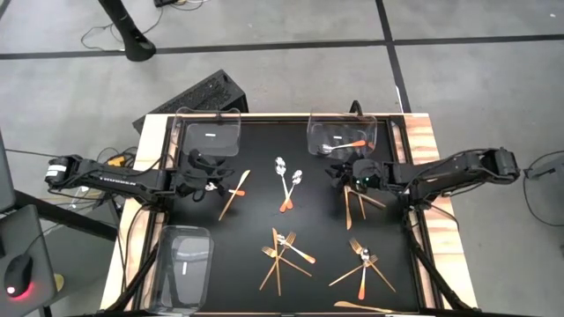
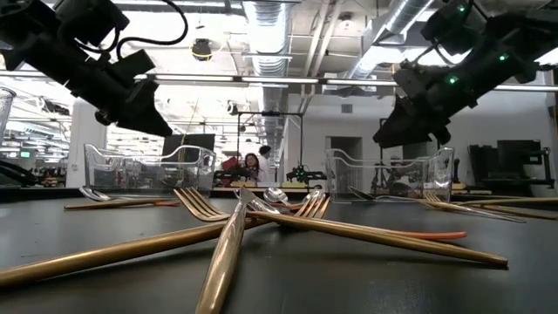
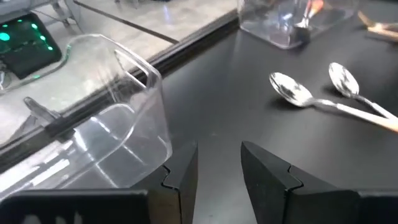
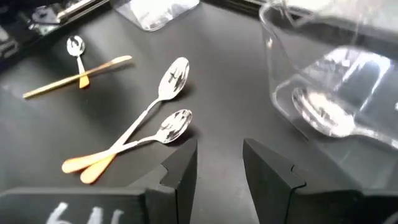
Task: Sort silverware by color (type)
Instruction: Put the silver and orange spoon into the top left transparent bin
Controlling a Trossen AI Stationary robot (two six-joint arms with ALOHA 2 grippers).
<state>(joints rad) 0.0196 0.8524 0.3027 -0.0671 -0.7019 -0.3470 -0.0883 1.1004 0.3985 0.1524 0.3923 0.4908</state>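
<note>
Reaching inward from opposite sides, left gripper [image 1: 214, 176] empty and parted, right gripper [image 1: 339, 172] likewise, above spoons [image 1: 289, 180].

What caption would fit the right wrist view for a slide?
Open, empty right gripper over the black table, facing two crossed spoons beside a clear tray.

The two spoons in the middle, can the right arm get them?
Probably yes. The two crossed spoons lie alone on bare black table, just ahead of the right arm's open, empty fingers; nothing lies between.
</note>
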